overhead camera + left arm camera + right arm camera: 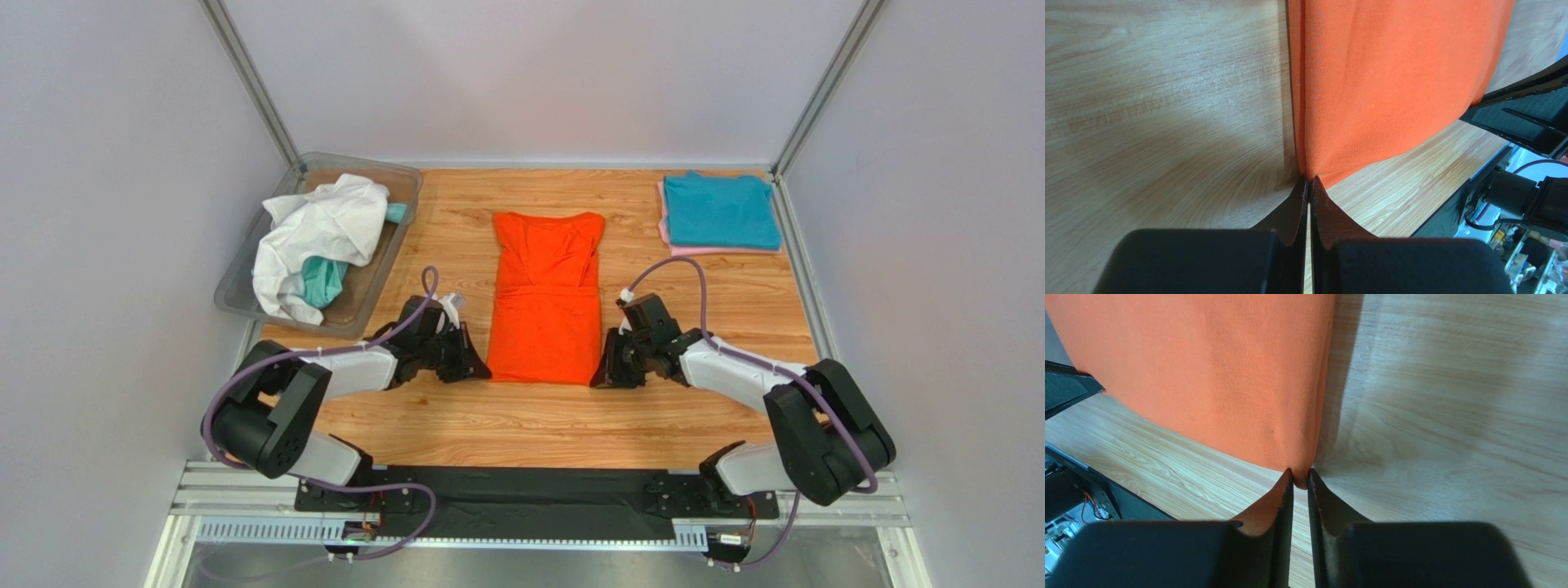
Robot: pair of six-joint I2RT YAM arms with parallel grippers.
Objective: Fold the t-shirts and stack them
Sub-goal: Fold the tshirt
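Observation:
A bright orange t-shirt (547,294), folded into a long strip, lies flat in the middle of the wooden table (491,423). My left gripper (472,364) sits low at its near left corner. In the left wrist view the jaws (1309,179) are pressed together with the orange corner (1395,79) pinched at their tips. My right gripper (610,371) is at the near right corner. In the right wrist view its tips (1300,473) stand a narrow gap apart, with the orange hem (1217,373) caught between them.
A folded teal t-shirt (719,211) lies on a folded pink one (669,239) at the back right. A clear plastic bin (245,288) at the back left holds a crumpled white t-shirt (317,233) and a teal one (323,282). Frame posts stand at the back corners.

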